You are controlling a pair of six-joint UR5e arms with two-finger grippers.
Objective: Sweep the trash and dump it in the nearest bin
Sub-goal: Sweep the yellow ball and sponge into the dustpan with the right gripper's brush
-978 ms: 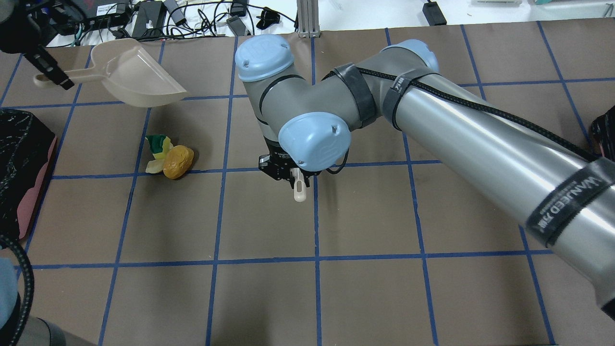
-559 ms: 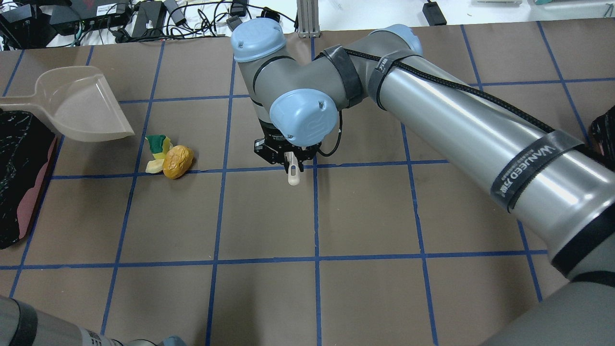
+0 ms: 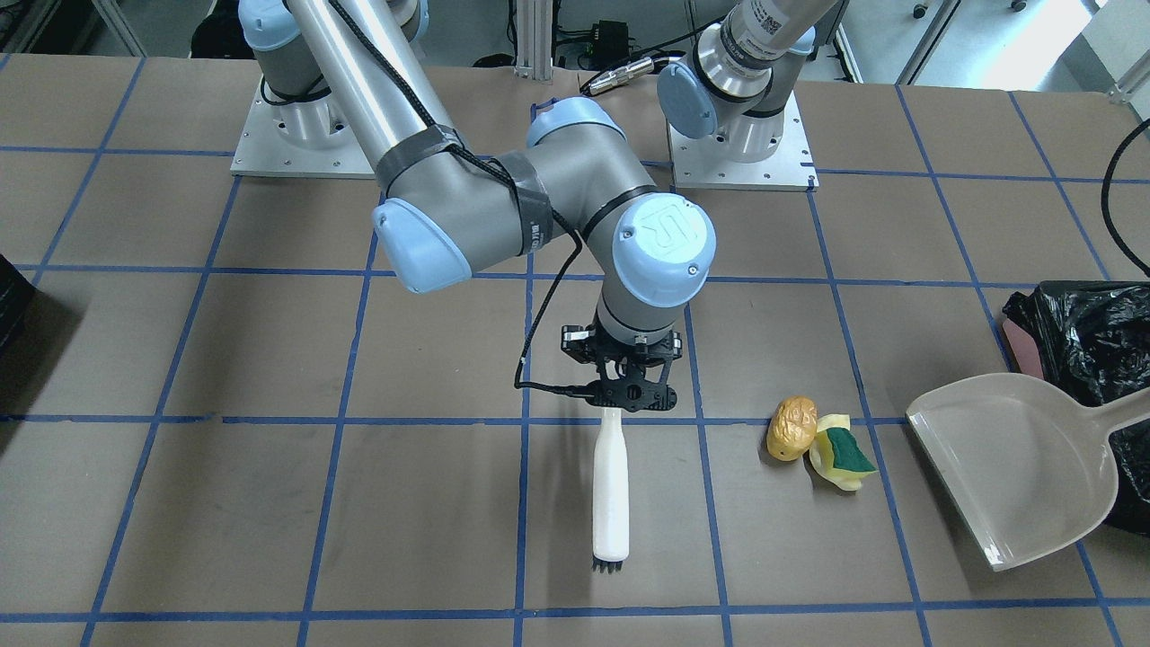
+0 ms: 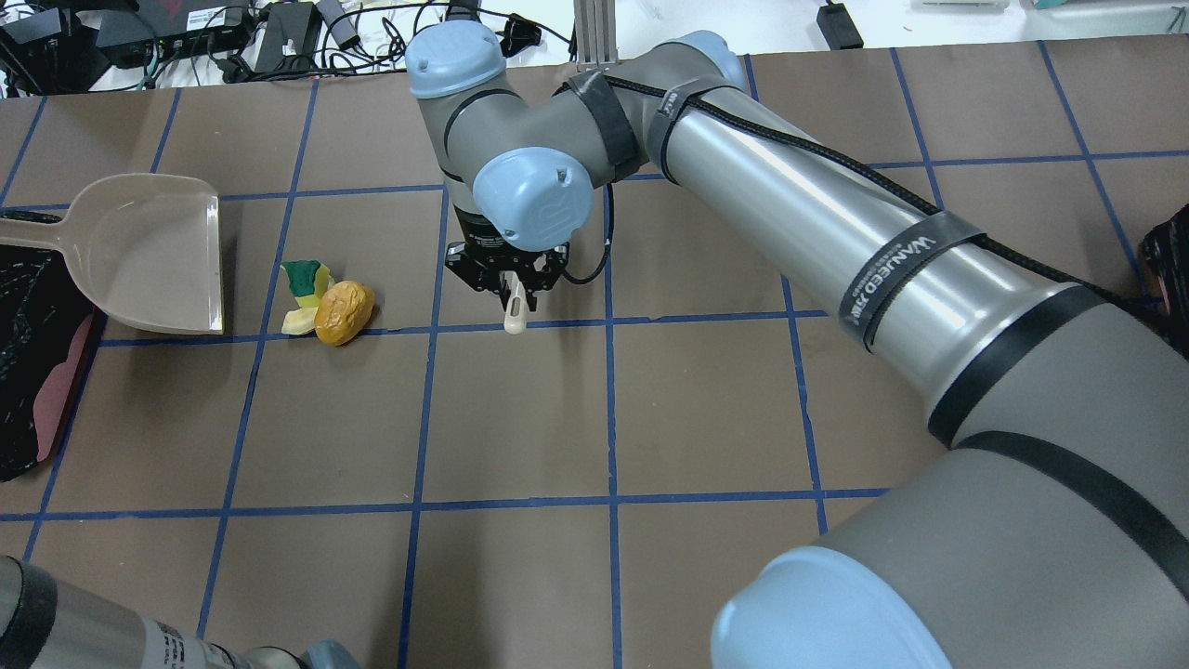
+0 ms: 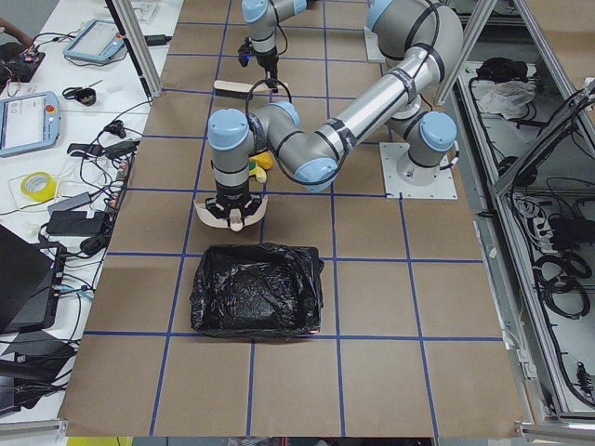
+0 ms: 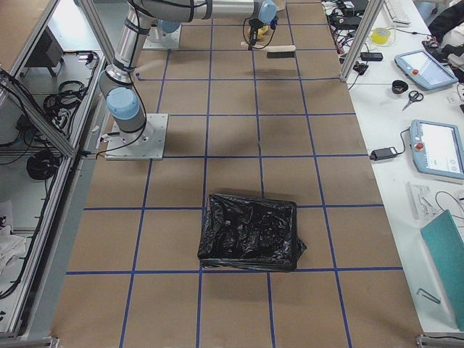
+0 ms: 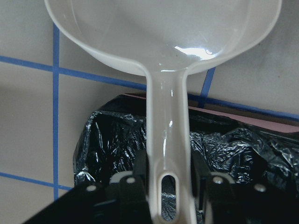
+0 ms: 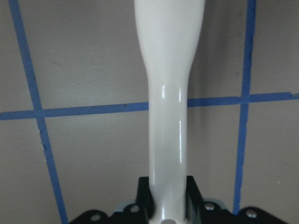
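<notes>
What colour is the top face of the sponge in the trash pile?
Dark green, on a yellow sponge. It shows best in the exterior front-facing view.

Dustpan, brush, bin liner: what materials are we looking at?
Dustpan: looks like moulded hard plastic, beige with a glossy finish; a sharp light glint sits on the pan.
Brush: the handle looks like white plastic, smooth and glossy, with narrow streak highlights along it.
Bin liner: thin black plastic film, shiny, heavily crinkled with many small glints.

brush (image 8: 169, 93) bristles cut off atop the right wrist view, dustpan (image 4: 139, 251) handle off the overhead's left edge, bin (image 4: 28, 372) cropped there too, peel (image 4: 299, 321) partly under sponge (image 4: 302, 276)
</notes>
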